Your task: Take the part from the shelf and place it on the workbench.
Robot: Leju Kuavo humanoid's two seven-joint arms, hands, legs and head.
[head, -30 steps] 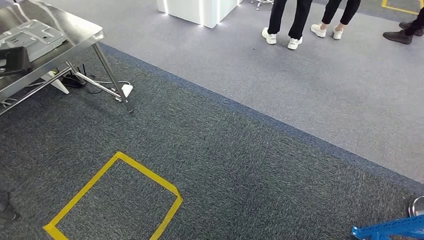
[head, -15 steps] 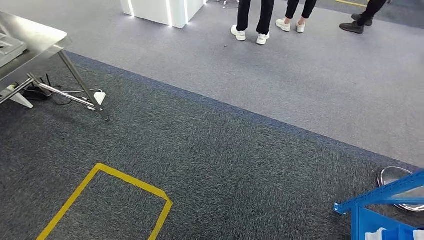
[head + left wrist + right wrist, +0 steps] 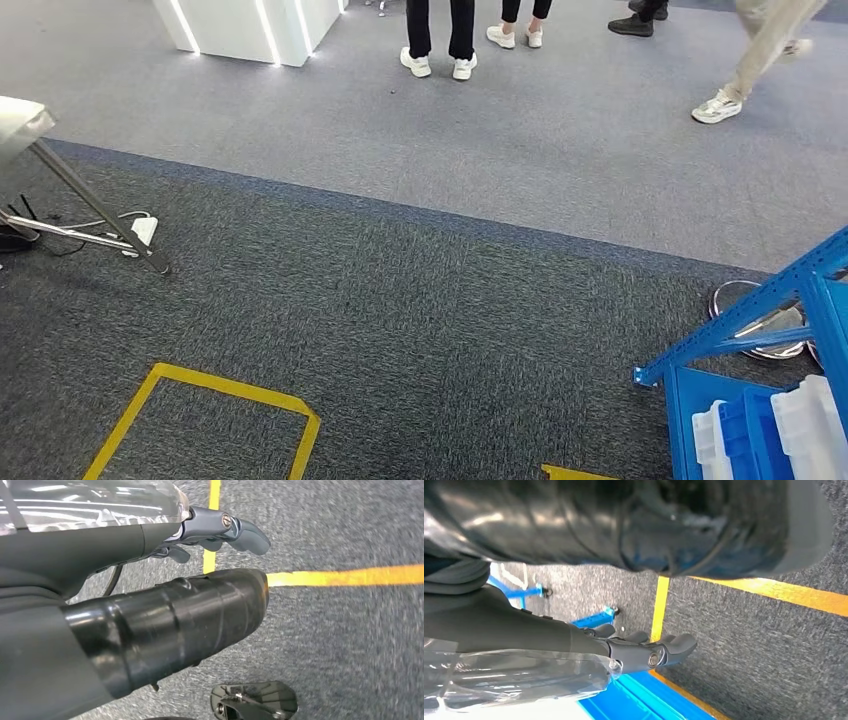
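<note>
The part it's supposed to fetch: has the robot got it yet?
Not yet. Both the left hand and the right hand hang holding nothing. The blue shelf with its white bins sits at the right of the head view. Taking the part and carrying it to the workbench remain.

The blue shelf (image 3: 745, 400) is cut off at the frame's corner — the white bins (image 3: 810, 425) beyond it only partly visible.

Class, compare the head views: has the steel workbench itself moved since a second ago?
No. The steel workbench slides left in the picture, but its leg stays beside the white power strip and the carpet border; the camera turned right.
</note>
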